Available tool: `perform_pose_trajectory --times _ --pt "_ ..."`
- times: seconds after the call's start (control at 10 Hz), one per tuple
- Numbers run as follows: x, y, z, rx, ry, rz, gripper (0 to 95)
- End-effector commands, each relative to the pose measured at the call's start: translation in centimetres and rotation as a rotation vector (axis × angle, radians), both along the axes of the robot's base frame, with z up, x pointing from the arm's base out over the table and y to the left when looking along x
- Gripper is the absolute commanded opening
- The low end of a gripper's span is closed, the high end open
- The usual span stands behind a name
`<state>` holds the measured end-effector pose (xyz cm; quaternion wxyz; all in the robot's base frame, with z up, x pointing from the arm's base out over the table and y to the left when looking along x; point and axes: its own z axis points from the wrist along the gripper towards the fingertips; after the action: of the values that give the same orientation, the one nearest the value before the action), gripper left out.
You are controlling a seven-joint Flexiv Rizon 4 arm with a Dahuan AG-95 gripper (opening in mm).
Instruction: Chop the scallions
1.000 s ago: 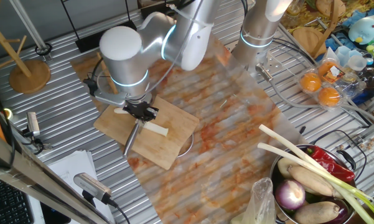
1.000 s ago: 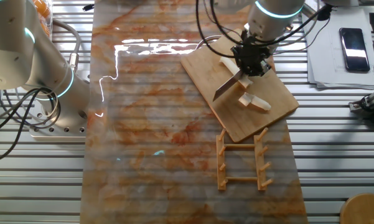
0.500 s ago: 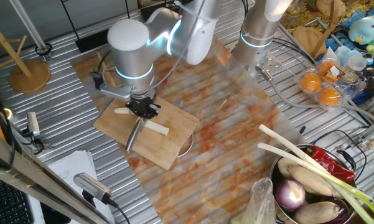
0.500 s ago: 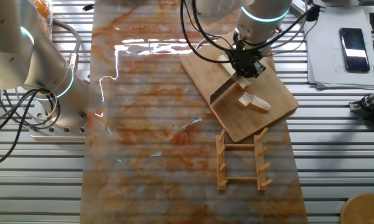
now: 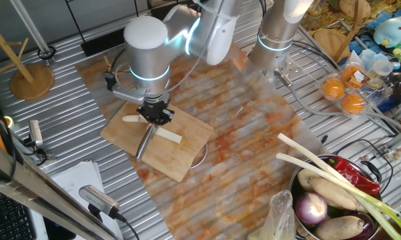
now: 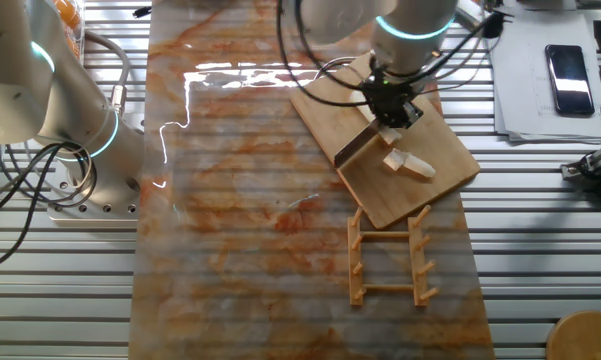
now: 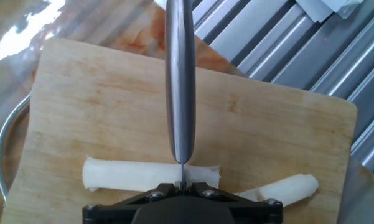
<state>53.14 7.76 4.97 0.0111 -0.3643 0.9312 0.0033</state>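
The scallion is a pale cream stalk lying in two pieces on the wooden cutting board (image 5: 180,160): one piece (image 5: 131,119) left of the gripper and one (image 5: 169,137) to its right. In the hand view the longer piece (image 7: 130,174) and the shorter piece (image 7: 285,188) lie across the board (image 7: 99,112). My gripper (image 5: 155,115) is shut on a knife (image 5: 144,141). Its handle (image 7: 179,81) points away along the board, and the blade is at the fingers. In the other fixed view the gripper (image 6: 386,106), the knife (image 6: 357,146) and a piece (image 6: 407,163) show.
A metal bowl (image 5: 300,183) with an onion, a red pepper and long green-leaved stalks (image 5: 333,172) stands front right. Oranges (image 5: 343,93) lie at the right. A wooden rack (image 6: 390,255) lies beside the board. A second arm's base (image 6: 90,150) stands at the left. A metal rim (image 7: 0,155) shows under the board.
My gripper has shifted a little across the stalk, toward the back of the board, with the knife still in it. The blade is at about the same height over the board. The pieces have not moved.
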Motion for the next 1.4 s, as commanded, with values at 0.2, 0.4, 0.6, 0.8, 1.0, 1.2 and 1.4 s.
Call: perform_pose_trajectory --times 0.2,0.4,0.6,0.8,1.0,1.2,1.4 --pt "2.7 2.1 -9.9 -0.038 0.041 -0.025 0.0" --pt "3.0 1.7 -8.5 -0.028 0.021 0.007 0.0" --pt "2.8 1.7 -8.3 0.023 0.006 -0.002 0.0" --pt "2.3 1.5 -8.4 0.029 0.005 0.002 0.0" --pt "1.2 1.0 -7.0 0.025 0.010 0.025 0.0" --pt "0.9 1.0 -5.6 0.000 0.025 0.036 0.0" --pt "0.5 0.9 -6.1 0.007 0.015 0.027 0.0"
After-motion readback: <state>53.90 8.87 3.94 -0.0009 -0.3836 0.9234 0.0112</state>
